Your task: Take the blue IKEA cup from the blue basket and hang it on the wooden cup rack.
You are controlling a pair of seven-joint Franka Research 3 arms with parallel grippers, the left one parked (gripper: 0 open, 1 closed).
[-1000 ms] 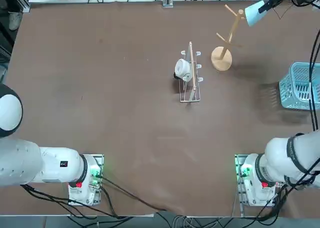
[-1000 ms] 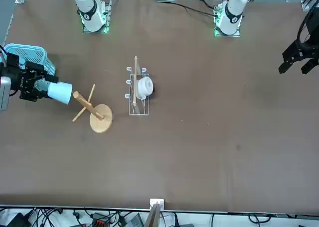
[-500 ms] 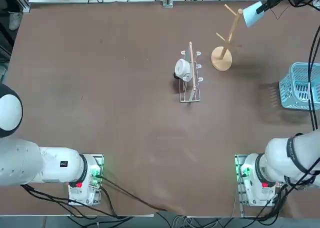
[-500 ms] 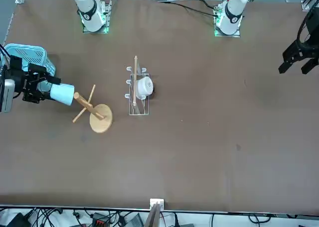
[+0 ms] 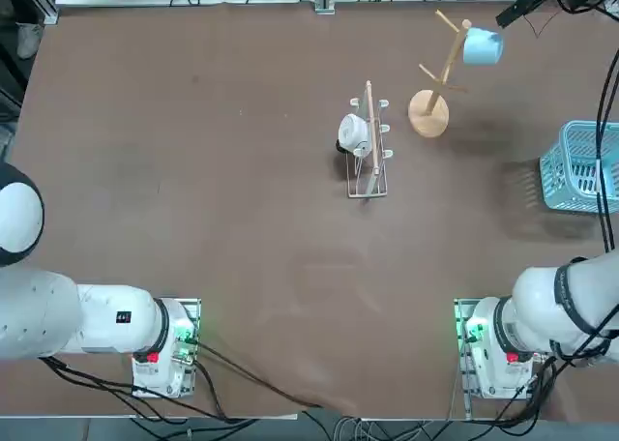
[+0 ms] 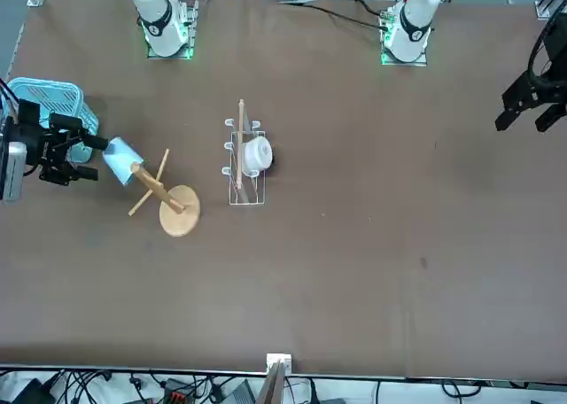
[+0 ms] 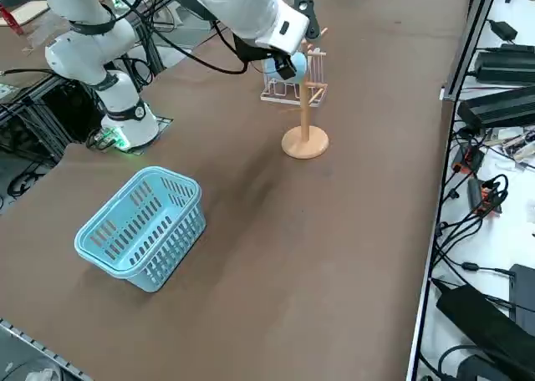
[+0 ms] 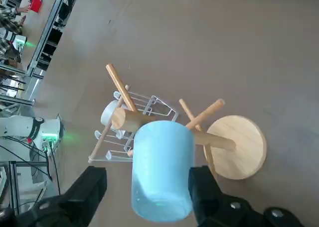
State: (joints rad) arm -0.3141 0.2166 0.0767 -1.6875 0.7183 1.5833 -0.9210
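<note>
The smooth light-blue plastic cup (image 8: 163, 172) hangs at the light natural-wood cup rack (image 8: 238, 147), between the spread fingers of the black right claw (image 8: 148, 193)

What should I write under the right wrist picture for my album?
Blue cup between the open right gripper's fingers.

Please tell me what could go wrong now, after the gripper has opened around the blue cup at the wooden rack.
The right gripper is open with the blue cup between its fingers, so a finger may catch the cup when the arm retreats and pull it off. The cup hangs near the top of the wooden cup rack; a bump there could perhaps tip the rack.
</note>
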